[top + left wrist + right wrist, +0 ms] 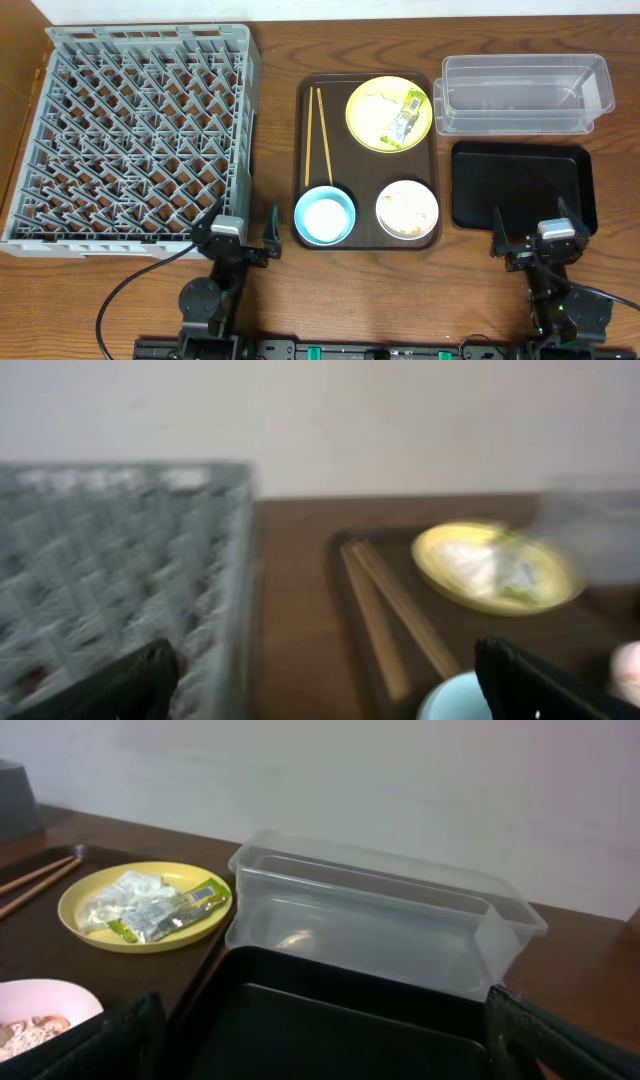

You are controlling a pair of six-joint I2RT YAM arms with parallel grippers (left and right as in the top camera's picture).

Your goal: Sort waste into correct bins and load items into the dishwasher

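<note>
The grey dish rack (140, 135) fills the left of the table. On the brown serving tray (301, 150) sit a yellow plate (372, 125) holding a green wrapper (405, 116) and white paper (378, 103), wooden chopsticks (319, 135), a light blue bowl (325, 215) and a white bowl (407, 209) with food scraps. The clear tub (520, 92) and the black tray (520, 185) are at the right. My left gripper (240, 232) is open and empty by the rack's front corner. My right gripper (533, 238) is open and empty at the black tray's front edge.
The dish rack (110, 560) stands close on the left in the left wrist view, which is blurred. The clear tub (380, 915) stands behind the black tray (330, 1030) in the right wrist view, with the yellow plate (95, 925) to their left.
</note>
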